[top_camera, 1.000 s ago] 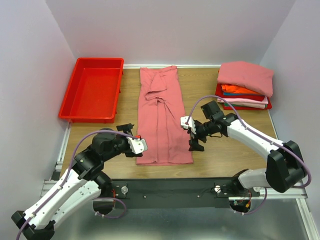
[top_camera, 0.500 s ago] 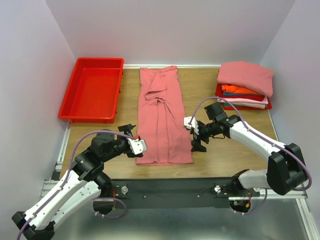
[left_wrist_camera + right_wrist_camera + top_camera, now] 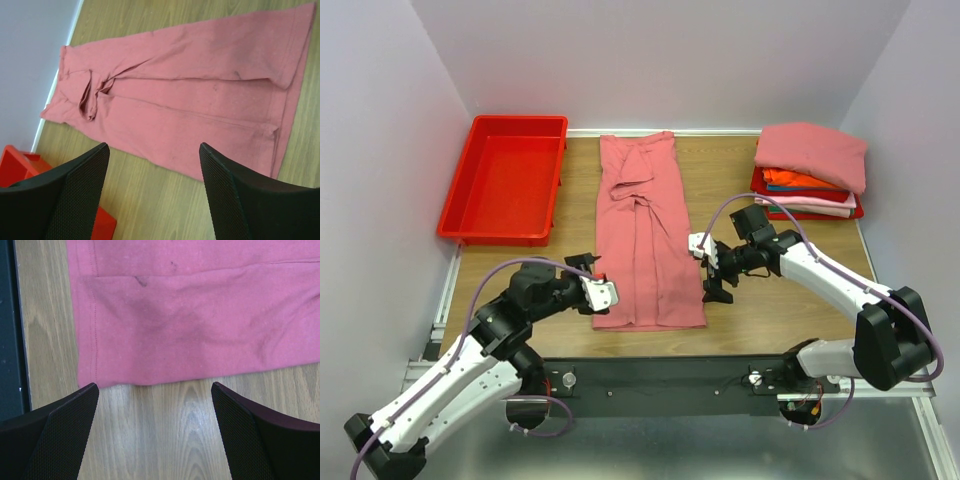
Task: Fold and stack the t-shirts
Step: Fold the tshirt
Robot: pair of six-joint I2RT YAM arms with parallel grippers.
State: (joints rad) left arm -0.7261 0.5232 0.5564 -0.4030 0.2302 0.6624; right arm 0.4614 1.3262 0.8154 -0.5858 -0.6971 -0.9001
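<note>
A large salmon-pink t-shirt (image 3: 645, 235) lies on the wooden table, folded lengthwise into a long strip that runs from the back edge toward the front. My left gripper (image 3: 597, 282) is open and empty at the strip's near left edge. In the left wrist view the t-shirt (image 3: 190, 95) lies beyond the open gripper (image 3: 152, 150). My right gripper (image 3: 709, 270) is open and empty at the strip's near right edge. In the right wrist view the t-shirt's hem corner (image 3: 190, 320) lies just ahead of the open gripper (image 3: 154, 390). A stack of folded t-shirts (image 3: 810, 170) sits at the back right.
A red plastic bin (image 3: 505, 180) stands at the back left, and a corner of it shows in the left wrist view (image 3: 15, 160). The black front rail (image 3: 7, 340) runs along the table's near edge. Walls close in the left, back and right sides.
My left gripper has moved slightly right, closer to the shirt's near left edge. My right gripper has shifted slightly right and then held still. The shirt has not moved.
</note>
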